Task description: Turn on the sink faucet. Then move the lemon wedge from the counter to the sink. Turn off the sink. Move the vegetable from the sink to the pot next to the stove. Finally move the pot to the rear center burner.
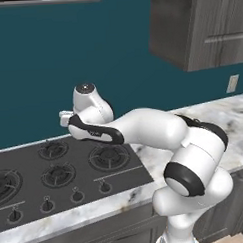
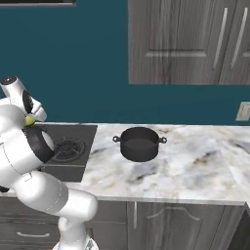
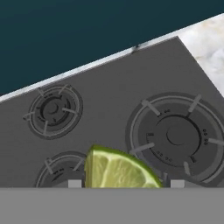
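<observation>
You have the lemon wedge [image 3: 118,170] pinched between the two finger tips of the gripper [image 3: 126,183]; in the hand view its pale yellow-green flesh and green rind fill the gap between the tips, so the jaws stand part-way closed on it. From the right base view you can catch the same wedge [image 2: 30,120] as a small yellow-green spot at the hand, up beside the arm's wrist.

The hand hangs above the stove [image 1: 60,171], well clear of its surface. Under it, in the hand view, you see the black cooktop [image 3: 109,100] with a large ringed burner [image 3: 177,135] to one side, a smaller one [image 3: 54,109] farther off and part of a third just beside the wedge.

The pot [image 2: 139,143] sits empty on the counter [image 2: 185,166], just right of the stove's edge, dark grey with two small side handles. Its lid cannot be seen. Dark wood cabinets [image 2: 190,41] hang on the teal wall above it.
</observation>
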